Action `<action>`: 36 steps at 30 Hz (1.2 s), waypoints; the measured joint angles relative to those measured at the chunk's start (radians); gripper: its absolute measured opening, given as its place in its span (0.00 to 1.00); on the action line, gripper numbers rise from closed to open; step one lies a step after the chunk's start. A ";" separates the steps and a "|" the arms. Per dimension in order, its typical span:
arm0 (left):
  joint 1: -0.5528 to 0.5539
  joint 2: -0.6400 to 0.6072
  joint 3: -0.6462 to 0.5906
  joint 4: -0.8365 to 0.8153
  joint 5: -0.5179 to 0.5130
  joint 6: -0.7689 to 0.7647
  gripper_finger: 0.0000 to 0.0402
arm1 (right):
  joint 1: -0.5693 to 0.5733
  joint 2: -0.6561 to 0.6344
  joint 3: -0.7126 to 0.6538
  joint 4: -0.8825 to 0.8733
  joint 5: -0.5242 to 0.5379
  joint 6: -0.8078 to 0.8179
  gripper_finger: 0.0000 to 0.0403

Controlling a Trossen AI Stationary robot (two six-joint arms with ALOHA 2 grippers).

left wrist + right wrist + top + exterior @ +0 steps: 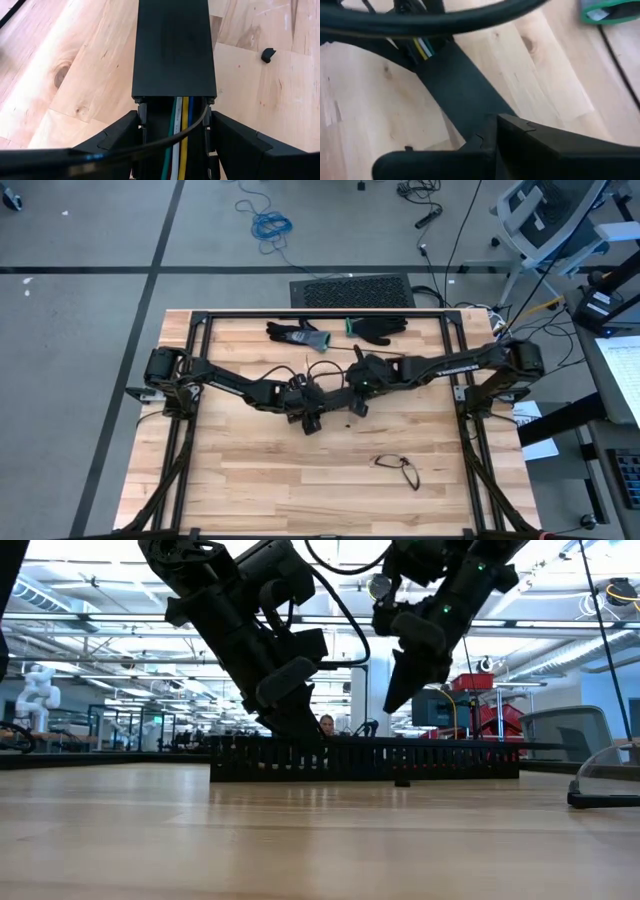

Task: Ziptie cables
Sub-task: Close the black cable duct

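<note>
A long black slotted duct (450,758) lies flat on the wooden table, and a flat black lid (172,50) covers its far stretch. The cables (179,131), green, white, yellow and blue wires, lie inside the open stretch and run under the lid; they also show in the right wrist view (422,47). My left gripper (172,125) stands over the duct with a finger on each side wall. My right gripper (395,700) is shut with nothing in it and hangs just above the duct, clear of it. My left gripper pinches the duct across its width, one finger (122,132) on each slotted side wall (140,112), just short of the lid's end. The fingers slant down from above and lie across the duct. The duct rests flat on the table.
Two dark gloves (298,333) (380,328) lie near the table's far edge. A pair of glasses (398,468) lies toward the near right. A small black piece (268,54) sits on the wood beside the duct. A thin black cable (165,140) arcs over the wires.
</note>
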 joint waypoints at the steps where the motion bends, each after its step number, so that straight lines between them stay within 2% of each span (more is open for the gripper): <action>1: 0.000 0.000 0.000 0.000 0.000 0.000 0.58 | 0.000 0.008 0.000 0.008 0.000 0.000 0.00; 16: 0.000 0.000 0.000 -0.001 0.000 -0.001 0.58 | 0.005 0.122 0.000 0.074 -0.028 -0.004 0.00; 19: 0.000 0.000 -0.001 -0.005 -0.003 -0.002 0.58 | 0.007 0.186 0.005 0.151 -0.027 -0.004 0.00; 25: -0.001 0.000 -0.001 -0.009 0.003 -0.003 0.58 | 0.012 0.304 0.009 0.377 -0.111 0.011 0.00; 36: -0.027 -0.004 0.001 -0.056 0.002 -0.010 0.58 | 0.016 0.360 0.004 0.536 -0.147 0.054 0.00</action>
